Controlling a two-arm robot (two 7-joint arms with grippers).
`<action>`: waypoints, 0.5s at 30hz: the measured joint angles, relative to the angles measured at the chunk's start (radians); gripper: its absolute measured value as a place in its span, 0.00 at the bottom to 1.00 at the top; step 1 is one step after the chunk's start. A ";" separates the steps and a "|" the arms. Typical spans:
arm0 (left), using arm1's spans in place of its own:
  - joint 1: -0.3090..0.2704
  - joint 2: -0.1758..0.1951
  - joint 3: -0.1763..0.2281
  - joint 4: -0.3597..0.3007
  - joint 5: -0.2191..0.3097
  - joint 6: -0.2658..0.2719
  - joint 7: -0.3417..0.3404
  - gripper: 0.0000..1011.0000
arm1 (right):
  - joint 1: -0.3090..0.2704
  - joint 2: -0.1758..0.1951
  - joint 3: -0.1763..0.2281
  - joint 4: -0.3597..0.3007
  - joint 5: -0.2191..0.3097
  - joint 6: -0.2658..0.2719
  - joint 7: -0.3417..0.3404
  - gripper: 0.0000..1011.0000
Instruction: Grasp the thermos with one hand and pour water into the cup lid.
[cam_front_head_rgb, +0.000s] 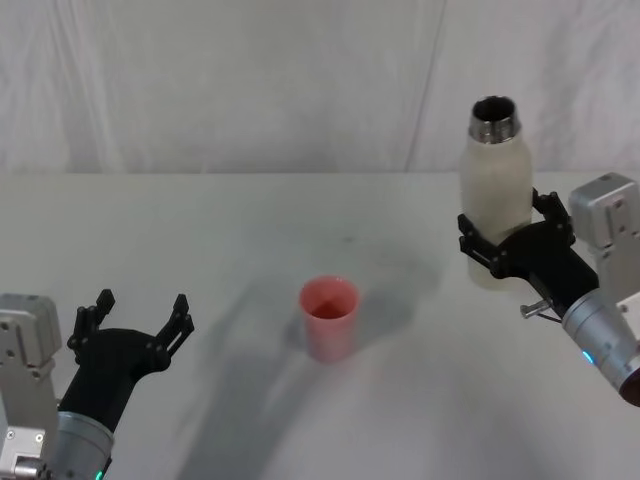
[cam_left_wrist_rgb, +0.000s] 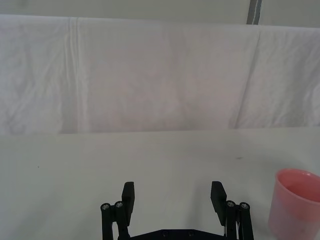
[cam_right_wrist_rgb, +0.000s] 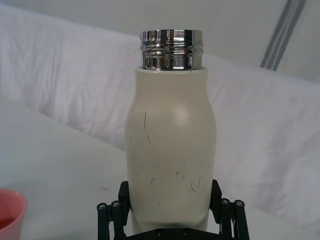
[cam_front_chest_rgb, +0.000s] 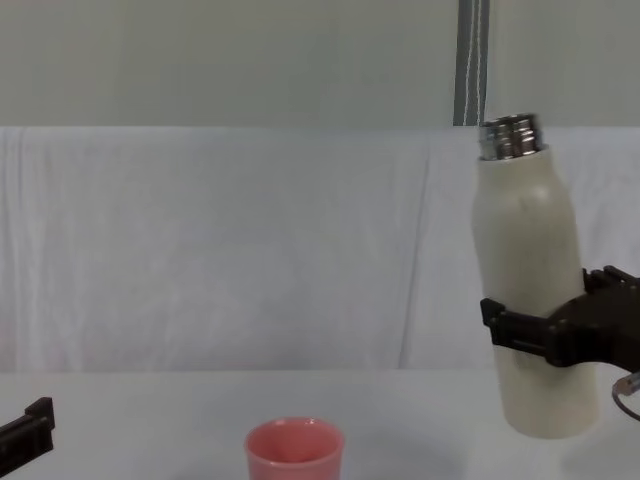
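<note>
My right hand (cam_front_head_rgb: 512, 243) is clamping the thermos (cam_front_head_rgb: 495, 190) low on its body, holding it upright above the table (cam_front_head_rgb: 250, 230) at far right. The cup lid is standing centre, well apart. My left hand (cam_front_head_rgb: 135, 325) is idling spread at near left.

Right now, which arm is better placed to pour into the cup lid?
The right. The right gripper is shut on the bottle, held upright and to the right of the cup. The left gripper is open, holding nothing, left of the cup.
</note>
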 joint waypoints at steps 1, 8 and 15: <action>0.000 0.000 0.000 0.000 0.000 0.000 0.000 0.99 | -0.001 0.000 0.003 0.000 0.009 0.001 0.001 0.94; 0.000 0.000 0.000 0.000 0.000 0.000 0.000 0.99 | -0.009 -0.001 0.023 0.018 0.074 0.012 -0.005 0.94; 0.000 0.000 0.000 0.000 0.000 0.000 0.000 0.99 | -0.020 -0.016 0.053 0.045 0.159 0.020 -0.014 0.94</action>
